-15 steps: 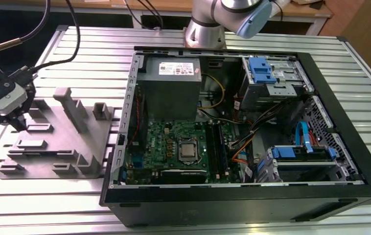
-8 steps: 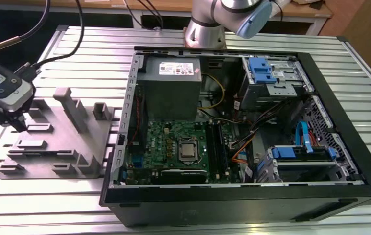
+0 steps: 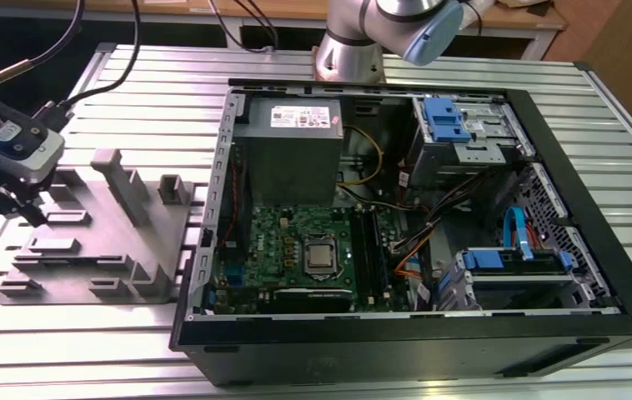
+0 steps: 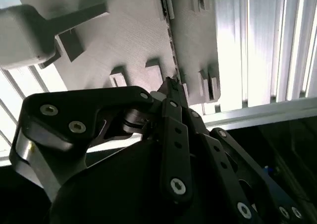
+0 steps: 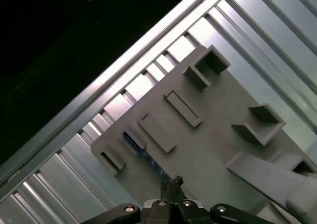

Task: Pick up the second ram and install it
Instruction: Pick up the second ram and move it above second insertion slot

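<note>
We're at the pick-up end of the job, over by the grey parts holder (image 3: 82,250) on the slatted aluminium table (image 3: 127,67), at the exterior view's left and just beside the open computer case (image 3: 583,250). The gripper (image 3: 30,218) is down at the holder's outer side, well apart from the green motherboard (image 3: 293,250) in the case.

In the second wrist view, the second ram (image 4: 168,35) stands on its thin edge in the holder, a dark strip running straight towards the tool. In the first wrist view the same stick shows dark blue between the holder's raised grey blocks, with its near end right at the fingertips (image 5: 171,182).

The two fingers are drawn in close, right together, and the board's edge only seems to run into the narrow pinch between them. That reads to me as shut on nothing, with the stick seated in its holder and not yet lifted. There is no bite on the stick yet.

So my call is that the grasp is not yet made and the task is barely begun. The black memory slots (image 3: 369,250) sit beside the processor socket, and I can't tell from here which of them is free.

Getting the stick out calls for a straight pull in line with the holder's guides, keeping the board upright so it doesn't jam or twist in a thin grip. A narrow hold on a flat board could let it pivot, so a square, firm grip matters before anything else.
</note>
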Tool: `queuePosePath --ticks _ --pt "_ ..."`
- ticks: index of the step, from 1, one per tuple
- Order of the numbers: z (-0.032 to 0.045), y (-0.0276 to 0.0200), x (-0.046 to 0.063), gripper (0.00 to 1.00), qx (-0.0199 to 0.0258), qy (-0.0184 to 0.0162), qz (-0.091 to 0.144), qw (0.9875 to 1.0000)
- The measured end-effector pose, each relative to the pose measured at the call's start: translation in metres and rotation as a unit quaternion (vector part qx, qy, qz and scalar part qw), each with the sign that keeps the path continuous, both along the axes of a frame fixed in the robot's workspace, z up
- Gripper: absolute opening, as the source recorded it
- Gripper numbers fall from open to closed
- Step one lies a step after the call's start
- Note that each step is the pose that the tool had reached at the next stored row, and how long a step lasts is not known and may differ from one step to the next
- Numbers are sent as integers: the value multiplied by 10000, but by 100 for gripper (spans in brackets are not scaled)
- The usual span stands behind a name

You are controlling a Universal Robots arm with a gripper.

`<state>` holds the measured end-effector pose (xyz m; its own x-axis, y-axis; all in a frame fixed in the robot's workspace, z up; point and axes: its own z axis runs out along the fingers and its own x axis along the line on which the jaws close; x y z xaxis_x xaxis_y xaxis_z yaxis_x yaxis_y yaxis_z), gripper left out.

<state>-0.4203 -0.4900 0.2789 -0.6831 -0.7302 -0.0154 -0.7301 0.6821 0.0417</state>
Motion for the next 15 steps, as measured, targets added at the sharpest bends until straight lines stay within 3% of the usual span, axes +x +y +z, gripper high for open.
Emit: queuePosePath --ticks 4,8,12,15 --pt "-20 0 0 7 -1 2 359 9994" --pt "-47 0 0 7 0 6 726 9974" --pt "-77 0 0 7 0 7 1085 9941" --pt "-100 0 0 7 0 7 1358 9907"
